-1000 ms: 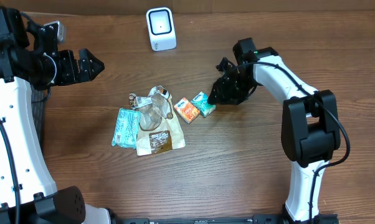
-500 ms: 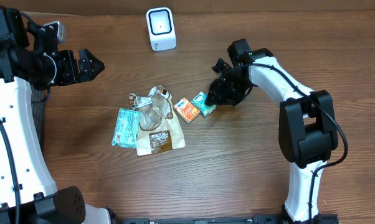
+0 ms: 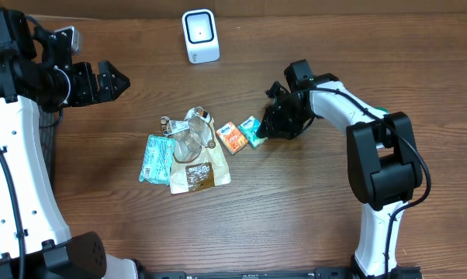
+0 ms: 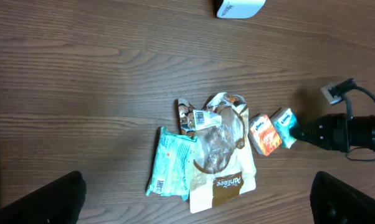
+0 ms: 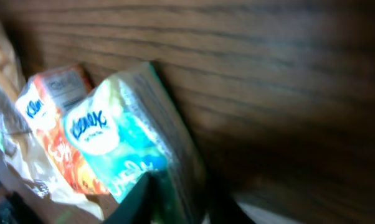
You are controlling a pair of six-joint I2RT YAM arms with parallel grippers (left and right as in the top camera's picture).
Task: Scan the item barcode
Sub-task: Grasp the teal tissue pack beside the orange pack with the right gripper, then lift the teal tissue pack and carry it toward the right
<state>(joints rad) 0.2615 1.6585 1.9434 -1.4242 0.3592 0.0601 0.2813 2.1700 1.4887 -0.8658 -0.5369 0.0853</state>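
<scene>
One item, set apart at the right, has probably been scanned already, in our judgement. The teal Kleenex tissue pack [image 3: 251,130] lies on the tabletop [image 3: 311,217] beside an orange tissue pack [image 3: 233,138], at the right edge of the small pile of packets and well apart from the white barcode scanner [image 3: 200,35]. Picking it up, carrying it to the scanner and showing its barcode all remain.

The right end effector [image 3: 266,126] sits low at the teal pack's near end. In the wrist view the pack's edge runs down between its fingers [image 5: 137,199], but we cannot tell whether they pinch it. The left end effector [image 3: 119,80] hangs at the far left, spread wide and holding nothing.
</scene>
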